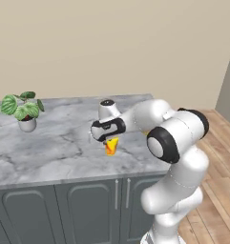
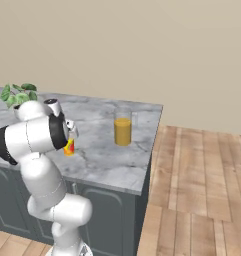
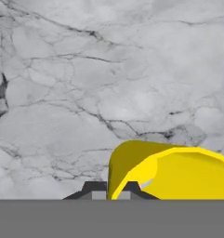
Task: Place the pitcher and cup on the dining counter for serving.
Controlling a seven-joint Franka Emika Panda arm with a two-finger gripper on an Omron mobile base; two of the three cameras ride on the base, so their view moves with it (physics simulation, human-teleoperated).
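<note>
The gripper (image 3: 112, 189), jaws pinched tight on the rim of the cup (image 1: 111, 146), holds it low over the dining counter (image 1: 54, 147), apparently to set it near the pitcher (image 2: 123, 129).

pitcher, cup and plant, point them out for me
pitcher (image 2: 123, 131): right base view, on its amber lower body.
cup (image 1: 111, 146): left base view, on its yellow side below the hand.
plant (image 1: 21, 106): left base view, on its green leaves above the white pot.
</note>
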